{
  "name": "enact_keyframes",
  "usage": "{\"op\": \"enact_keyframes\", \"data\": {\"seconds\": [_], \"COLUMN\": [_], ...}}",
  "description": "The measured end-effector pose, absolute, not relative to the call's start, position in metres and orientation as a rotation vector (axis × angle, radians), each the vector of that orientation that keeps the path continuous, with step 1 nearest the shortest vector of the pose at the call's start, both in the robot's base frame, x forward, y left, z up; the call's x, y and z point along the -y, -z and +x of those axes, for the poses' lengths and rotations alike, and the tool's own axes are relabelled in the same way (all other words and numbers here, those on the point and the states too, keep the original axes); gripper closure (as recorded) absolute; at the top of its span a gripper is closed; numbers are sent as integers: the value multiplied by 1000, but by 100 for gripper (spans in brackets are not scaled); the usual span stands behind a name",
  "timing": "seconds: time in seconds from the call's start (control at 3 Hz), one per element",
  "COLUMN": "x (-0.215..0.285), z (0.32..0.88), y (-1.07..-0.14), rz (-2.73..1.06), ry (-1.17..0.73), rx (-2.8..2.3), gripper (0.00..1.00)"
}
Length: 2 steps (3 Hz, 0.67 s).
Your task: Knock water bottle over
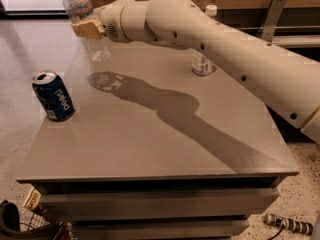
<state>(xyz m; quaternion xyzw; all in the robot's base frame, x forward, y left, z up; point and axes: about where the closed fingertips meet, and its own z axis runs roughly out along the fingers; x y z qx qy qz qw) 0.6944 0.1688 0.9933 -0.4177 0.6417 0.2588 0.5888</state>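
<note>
The water bottle [80,6] is a clear ribbed bottle with a red-and-white band near its top. It is held above the far left edge of the grey table [150,134], and its cap is cut off by the top of the view. It leans with its top to the left. My gripper [88,28], with a tan pad, is at the end of the cream arm [210,39]. It is closed around the bottle's middle and covers part of it.
A blue Pepsi can [53,96] stands upright near the table's left edge. A second bottle with a large white-blue label [202,64] stands at the back, mostly behind the arm. A basket [30,224] and a power strip [287,224] lie on the floor.
</note>
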Motion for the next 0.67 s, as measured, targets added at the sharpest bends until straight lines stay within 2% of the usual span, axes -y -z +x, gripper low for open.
{"op": "enact_keyframes", "data": {"seconds": [0.33,0.67], "x": [-185,-139], "z": [683,689], "y": [-1011,-1013], "rz": [-1099,-1122], "ry": [-538,-346], "rx": [-1582,-1790], "gripper": [100,100]}}
